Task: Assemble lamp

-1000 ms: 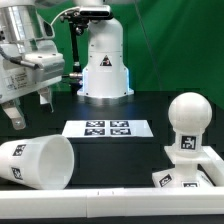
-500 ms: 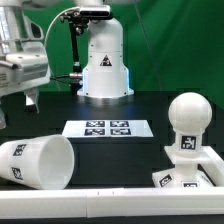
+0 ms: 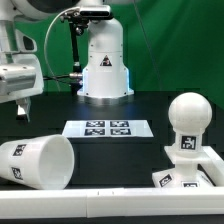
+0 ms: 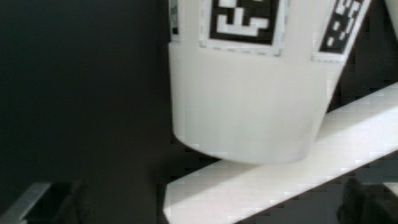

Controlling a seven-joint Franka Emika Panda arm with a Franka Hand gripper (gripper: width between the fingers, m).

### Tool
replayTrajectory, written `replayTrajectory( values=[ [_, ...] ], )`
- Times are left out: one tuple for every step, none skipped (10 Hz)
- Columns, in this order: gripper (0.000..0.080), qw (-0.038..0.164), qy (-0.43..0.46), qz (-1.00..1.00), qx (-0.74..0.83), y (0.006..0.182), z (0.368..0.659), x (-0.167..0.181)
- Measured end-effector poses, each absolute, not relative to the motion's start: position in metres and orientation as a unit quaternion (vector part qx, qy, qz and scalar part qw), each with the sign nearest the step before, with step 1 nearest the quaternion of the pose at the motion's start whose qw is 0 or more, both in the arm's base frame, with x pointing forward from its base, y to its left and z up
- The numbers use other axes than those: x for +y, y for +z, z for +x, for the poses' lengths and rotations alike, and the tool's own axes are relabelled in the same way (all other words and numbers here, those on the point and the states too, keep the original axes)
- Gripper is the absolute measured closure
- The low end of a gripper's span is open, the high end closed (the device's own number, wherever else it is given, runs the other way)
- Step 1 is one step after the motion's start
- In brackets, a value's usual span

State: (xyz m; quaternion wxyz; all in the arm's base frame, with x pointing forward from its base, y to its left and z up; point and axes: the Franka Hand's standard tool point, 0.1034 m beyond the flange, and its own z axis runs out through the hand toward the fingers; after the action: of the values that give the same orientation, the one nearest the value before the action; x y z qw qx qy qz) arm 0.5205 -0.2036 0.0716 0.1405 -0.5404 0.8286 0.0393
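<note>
Ext view first: the arm sat high at the ext view's left, end effector (image 3: 22,105) hanging over the black worktop (image 3: 120,150), just above the shade (image 3: 38,162). One dark finger (image 3: 23,107) showed below the white housing; the gap between fingers couldn't be read from here. The shade, a big white tapered cup, lay on its side at lower left, open mouth facing the ext view's right, a square tag on its wall. The marker board (image 3: 110,128) lay flat mid-worktop, near the shade's rim but apart from it. Over at the ext view's right, the bulb (image 3: 188,120) stood upright, round head on top, tagged stem below. The base (image 3: 186,178) sat at the bulb's foot, low and tagged; whether bulb and base were touching, can't tell. A white rail (image 3: 120,203) ran along the front edge. The robot pedestal (image 3: 104,60) w/ triangle logo stood at the back, green backdrop behind it.

Wrist view: looking straight down on the shade (image 4: 249,90), white wall filling only the middle of the frame, one tag (image 4: 246,20) sharp, a 2nd clipped at the edge. The white rail (image 4: 302,160) crossed diagonally under the shade's rounded end. Dark fingertips (image 4: 32,200) sat at the frame's corners, spread wide, nothing between them. End effector wide open, empty.
</note>
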Motion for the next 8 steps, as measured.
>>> replayTrajectory(
  values=[
    [0.0101, 0.162, 0.054, -0.544, 0.821, 0.071, 0.514, -0.211],
    [0.0101, 0.179, 0.068, -0.539, 0.820, 0.069, 0.507, -0.217],
    [0.0101, 0.189, 0.079, -0.537, 0.818, 0.067, 0.502, -0.220],
    [0.0101, 0.211, 0.098, -0.530, 0.816, 0.064, 0.496, -0.220],
    [0.0101, 0.225, 0.099, -0.514, 0.822, 0.062, 0.494, -0.222],
    [0.0101, 0.224, 0.088, -0.507, 0.828, 0.060, 0.494, -0.220],
    [0.0101, 0.223, 0.088, -0.508, 0.828, 0.060, 0.494, -0.221],
    [0.0101, 0.223, 0.088, -0.507, 0.828, 0.060, 0.494, -0.221]
  ],
)
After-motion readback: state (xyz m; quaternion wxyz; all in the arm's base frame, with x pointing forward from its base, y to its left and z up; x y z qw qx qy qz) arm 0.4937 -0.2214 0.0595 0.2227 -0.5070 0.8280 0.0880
